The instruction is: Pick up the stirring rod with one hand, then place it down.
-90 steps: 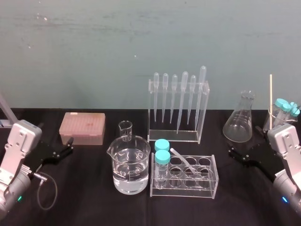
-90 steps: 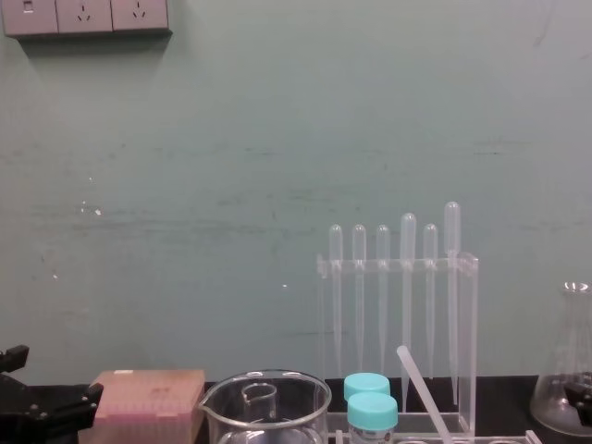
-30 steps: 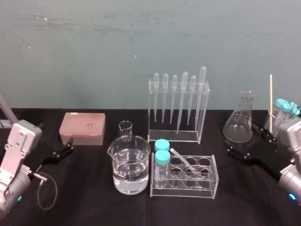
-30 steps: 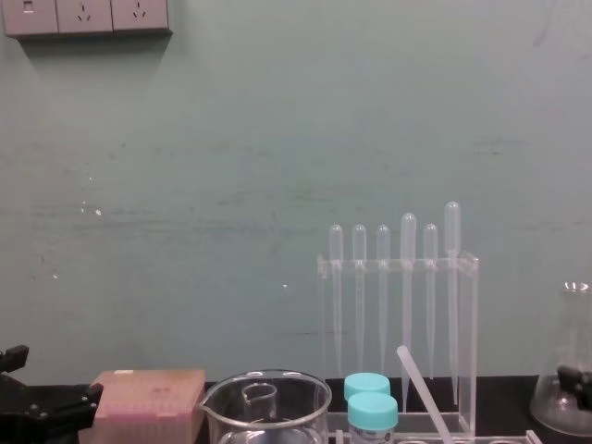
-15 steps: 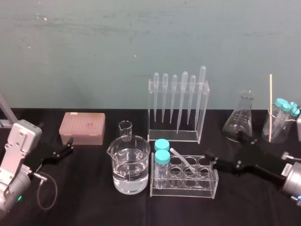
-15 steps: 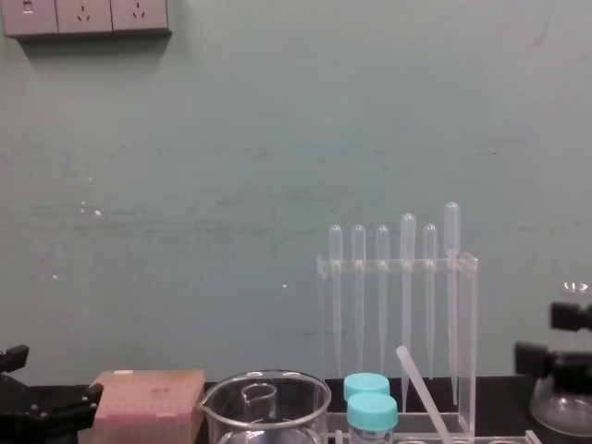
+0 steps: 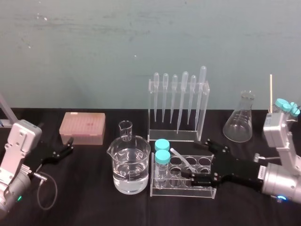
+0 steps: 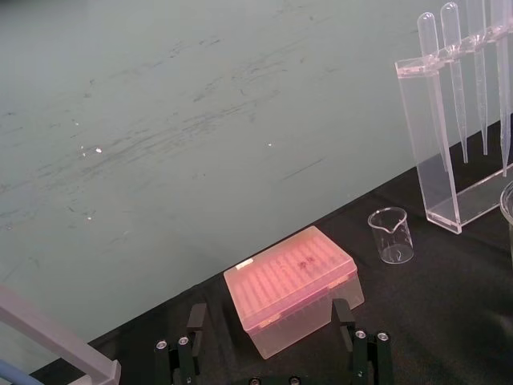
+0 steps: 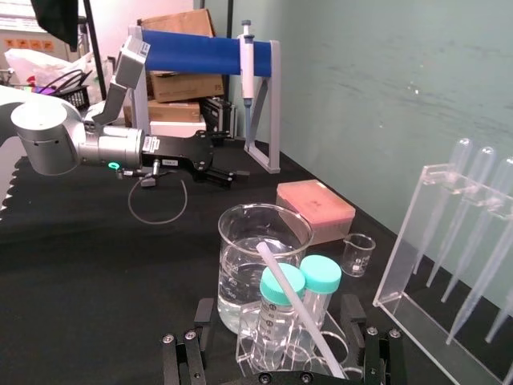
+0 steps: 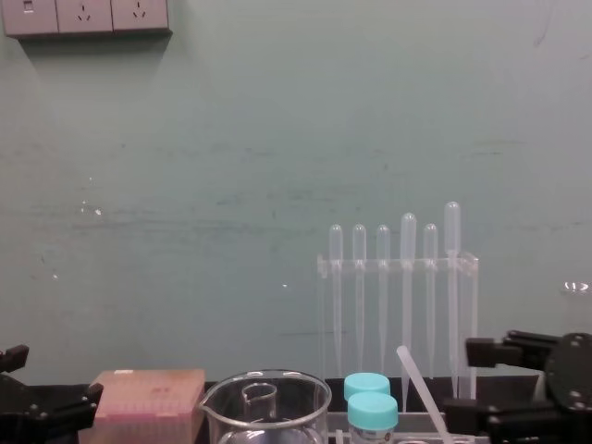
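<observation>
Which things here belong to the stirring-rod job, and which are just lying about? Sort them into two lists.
Job in hand:
- stirring rod, leaning in the test tube rack
- right claw, open at that rack

Lying about:
- water beaker
- small beaker
- pipette rack
- pink tip box
- conical flask
- left claw, parked at the left

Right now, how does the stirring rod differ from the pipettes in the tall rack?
The stirring rod leans tilted in the test tube rack; the pipettes hang upright in their tall rack. The stirring rod has even thickness; the pipettes have bulbs on top and narrow tips. Both are slim and translucent. The right gripper, open, is close to the stirring rod.
</observation>
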You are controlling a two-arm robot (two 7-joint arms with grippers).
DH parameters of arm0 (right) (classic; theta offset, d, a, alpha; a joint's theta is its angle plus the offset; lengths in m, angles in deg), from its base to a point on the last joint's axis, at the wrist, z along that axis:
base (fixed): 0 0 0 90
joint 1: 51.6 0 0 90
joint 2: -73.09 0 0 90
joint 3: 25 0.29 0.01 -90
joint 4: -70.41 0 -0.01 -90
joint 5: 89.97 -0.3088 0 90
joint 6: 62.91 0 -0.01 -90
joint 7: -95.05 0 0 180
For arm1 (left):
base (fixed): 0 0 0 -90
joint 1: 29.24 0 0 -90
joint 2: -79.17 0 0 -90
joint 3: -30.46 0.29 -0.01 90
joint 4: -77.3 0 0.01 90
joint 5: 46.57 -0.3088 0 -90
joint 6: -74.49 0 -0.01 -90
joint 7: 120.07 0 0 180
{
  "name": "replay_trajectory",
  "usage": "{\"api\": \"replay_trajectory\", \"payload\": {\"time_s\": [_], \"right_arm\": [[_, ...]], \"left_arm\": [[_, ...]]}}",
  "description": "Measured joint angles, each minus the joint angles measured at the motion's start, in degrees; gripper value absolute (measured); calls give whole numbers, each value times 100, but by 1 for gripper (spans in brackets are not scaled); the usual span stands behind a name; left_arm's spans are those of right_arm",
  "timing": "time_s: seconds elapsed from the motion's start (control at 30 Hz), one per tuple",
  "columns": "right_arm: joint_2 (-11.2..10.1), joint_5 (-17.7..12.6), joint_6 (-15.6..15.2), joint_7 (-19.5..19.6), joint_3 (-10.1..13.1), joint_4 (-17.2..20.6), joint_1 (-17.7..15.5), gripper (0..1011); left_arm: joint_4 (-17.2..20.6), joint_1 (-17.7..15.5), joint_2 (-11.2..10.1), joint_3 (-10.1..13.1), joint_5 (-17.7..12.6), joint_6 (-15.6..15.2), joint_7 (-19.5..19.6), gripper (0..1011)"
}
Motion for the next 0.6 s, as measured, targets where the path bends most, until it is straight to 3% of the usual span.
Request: {"api": "replay_trajectory", "payload": {"time_s": [0.2, 0.6], "right_arm": [[262, 83, 73, -135, -173, -324, 328, 1000], [581, 191, 142, -333, -436, -814, 772, 1000]], "left_arm": [[0, 0, 0, 0, 0, 0, 0, 1000], [0, 0, 0, 0, 0, 0, 0, 1000]]}}
